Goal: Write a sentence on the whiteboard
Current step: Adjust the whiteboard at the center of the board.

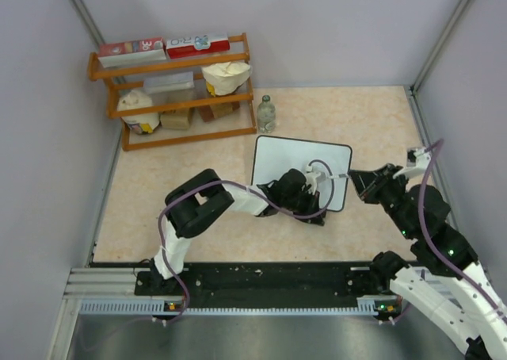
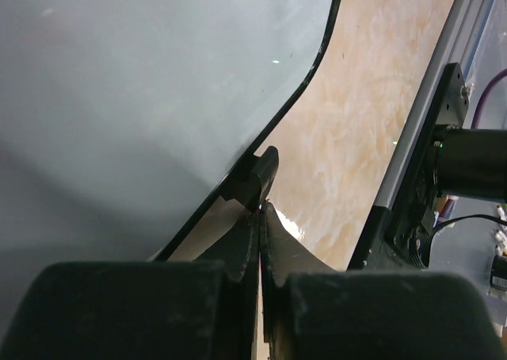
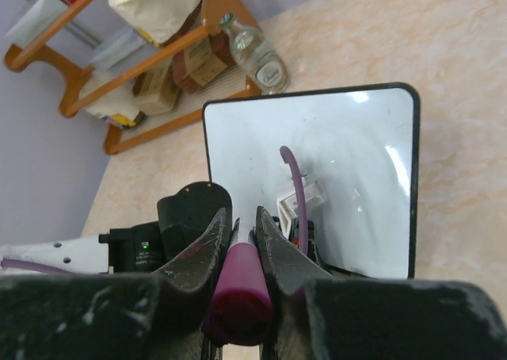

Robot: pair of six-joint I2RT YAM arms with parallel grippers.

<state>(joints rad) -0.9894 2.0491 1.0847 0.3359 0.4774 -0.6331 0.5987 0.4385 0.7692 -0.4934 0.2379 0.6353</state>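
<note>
Two pinches: left end effector [image 2: 260,211] on whiteboard [image 2: 142,98], right end effector [image 3: 242,224] on marker [image 3: 238,290].

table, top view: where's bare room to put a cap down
Bare table runs from the bottle to the right edge, beyond the whiteboard. Another patch lies between the shelf and the left arm. Crowded: the whiteboard's near right corner, where the left gripper and the right gripper, holding a marker, meet.
</note>
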